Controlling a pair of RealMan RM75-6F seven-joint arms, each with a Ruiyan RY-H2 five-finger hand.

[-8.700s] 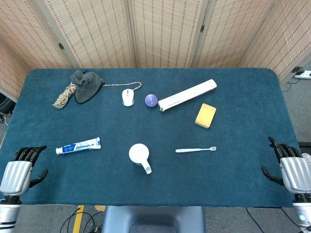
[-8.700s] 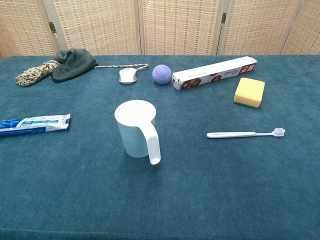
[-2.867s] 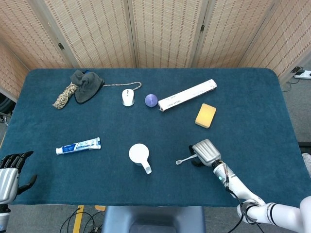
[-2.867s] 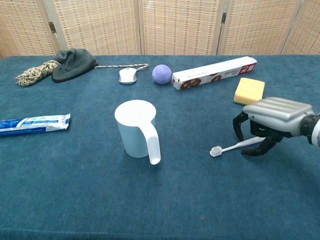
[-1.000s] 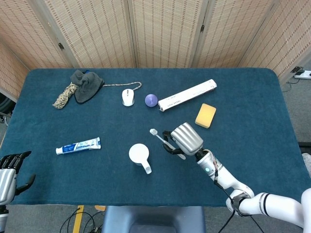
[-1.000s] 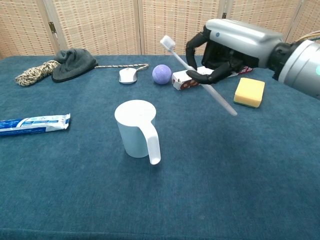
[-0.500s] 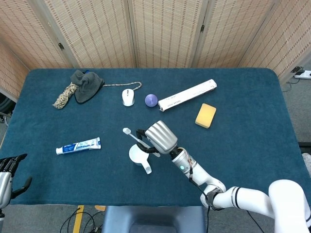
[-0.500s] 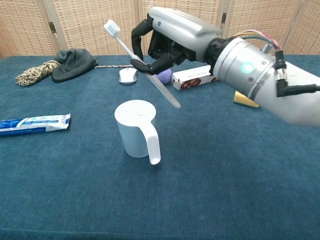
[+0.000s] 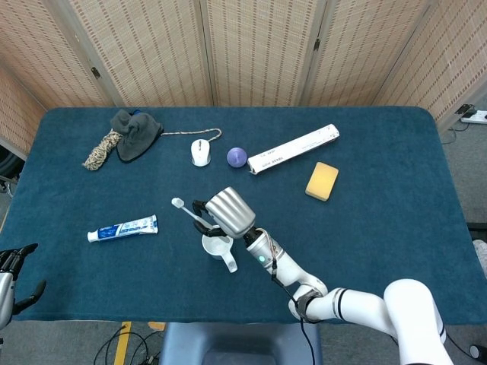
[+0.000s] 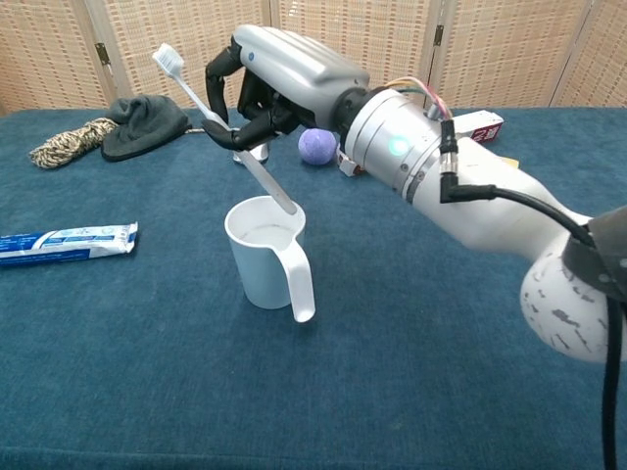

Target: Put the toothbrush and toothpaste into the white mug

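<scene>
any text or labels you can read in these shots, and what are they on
None can be read.
Blue and white toothpaste tube: printed lettering, too blurred to read.
Long white cardboard box: dark print along its side, too small to read.
White mug, white toothbrush: no print visible.

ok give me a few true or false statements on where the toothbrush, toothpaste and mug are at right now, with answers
1. The right hand holds the toothbrush over the white mug. True.
2. The toothbrush's bristle end points down. False: the bristles are at the top, the handle end is lowest, at the mug's rim.
3. The toothpaste is in the mug. False: it lies on the table, off to the mug's left in both views.
4. The mug stands upright. True.
5. The left hand holds the toothpaste. False: it holds nothing, at the table's near edge.
</scene>
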